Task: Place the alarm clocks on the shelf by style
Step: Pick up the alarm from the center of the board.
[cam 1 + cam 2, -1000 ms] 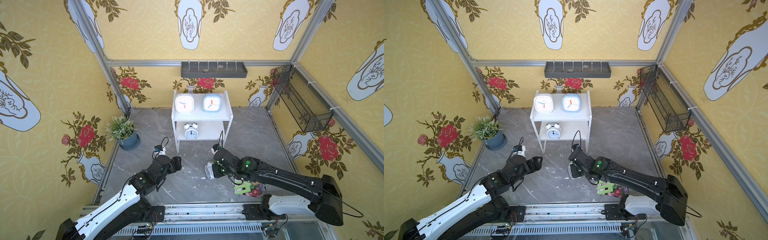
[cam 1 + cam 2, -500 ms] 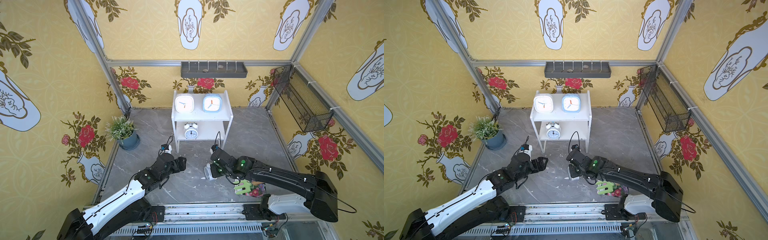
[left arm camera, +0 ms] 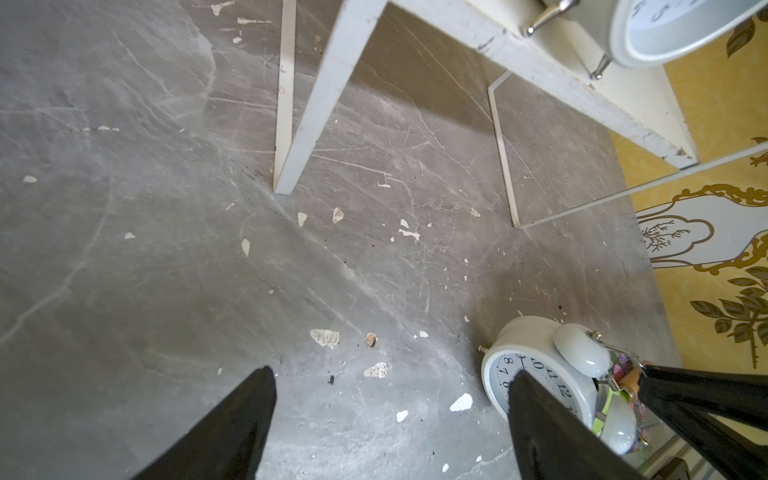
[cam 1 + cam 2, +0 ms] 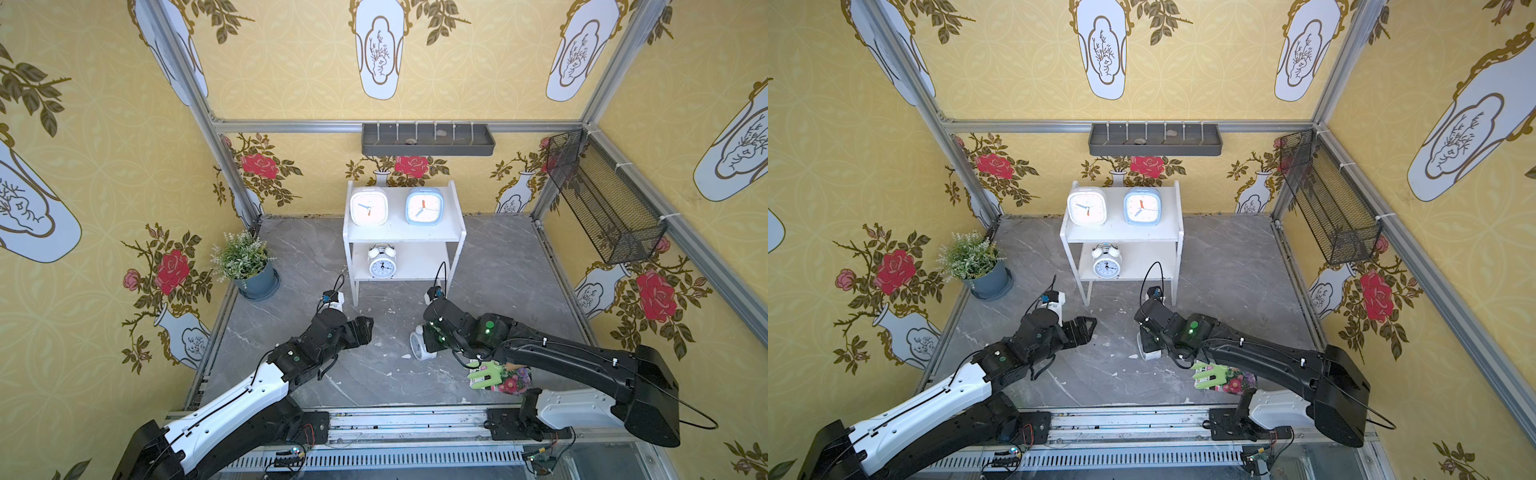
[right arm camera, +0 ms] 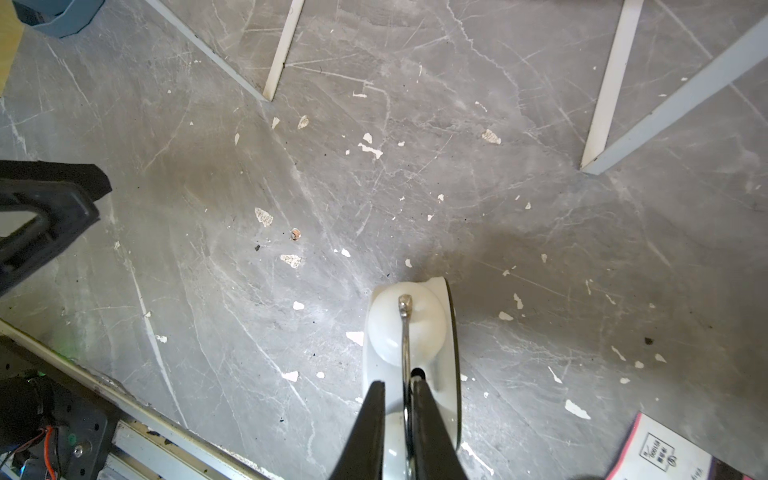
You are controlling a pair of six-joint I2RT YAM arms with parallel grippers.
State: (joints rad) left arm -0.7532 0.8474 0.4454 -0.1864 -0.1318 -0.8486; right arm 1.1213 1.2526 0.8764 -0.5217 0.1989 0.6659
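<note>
In both top views, four alarm clocks are on show. Two are rounded-square, a white square clock [image 4: 369,206] and a light-blue square clock [image 4: 424,206], standing side by side on the top board of the white two-tier shelf [image 4: 399,235]. Two are round, white and twin-belled. The shelved twin-bell clock [image 4: 382,262] sits on the lower board toward its left end, and the floor twin-bell clock [image 4: 419,345] rests on the grey marble floor [image 4: 498,270] in front of the shelf, partly covered by the right gripper [image 4: 432,336]. The left gripper [image 4: 365,330] hangs near it, apart from the clock.

In the left wrist view, the left gripper [image 3: 392,372] stands spread wide and empty above the floor. The floor twin-bell clock [image 3: 532,336] shows a pale face with black numerals and two domed bells. A shelf leg [image 3: 328,95] stands beyond it.

In the right wrist view, the right gripper [image 5: 399,384] is drawn nearly together around the clock's wire handle [image 5: 404,332] — one finger against it, with a sliver of gap on the other side. Whether it actually pinches the wire cannot be told.
</note>
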